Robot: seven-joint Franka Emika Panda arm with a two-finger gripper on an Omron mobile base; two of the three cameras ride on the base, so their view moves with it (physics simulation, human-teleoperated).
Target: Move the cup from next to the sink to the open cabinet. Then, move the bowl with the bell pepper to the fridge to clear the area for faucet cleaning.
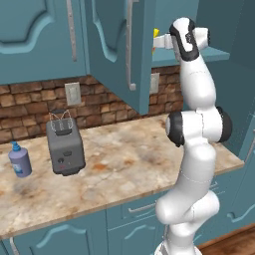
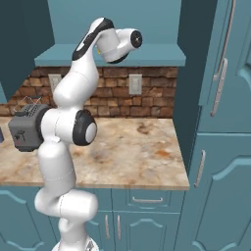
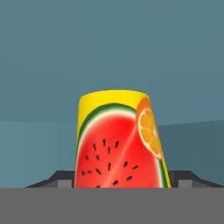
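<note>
The yellow cup (image 3: pixel 118 140), printed with a watermelon and an orange slice, sits between my two dark fingertips (image 3: pixel 64 179) in the hand view. My gripper (image 3: pixel 121 180) is shut on the cup, with both fingers against its sides. In the left base view the arm reaches up into the open teal cabinet (image 1: pixel 119 45). The gripper (image 1: pixel 158 42) is just above the inner shelf (image 1: pixel 219 55), and a sliver of the cup (image 1: pixel 156 33) shows past the door edge. The cup's base is hidden, so I cannot tell whether it rests on the shelf. The sink, faucet, bowl, bell pepper and fridge are out of view.
A grey toaster (image 1: pixel 64 145) and a blue soap bottle (image 1: pixel 19 160) stand on the marble counter (image 1: pixel 129 164) at the left. The open cabinet door hangs close to the left of my wrist. A tall teal cabinet (image 2: pixel 220 122) borders the counter on the right.
</note>
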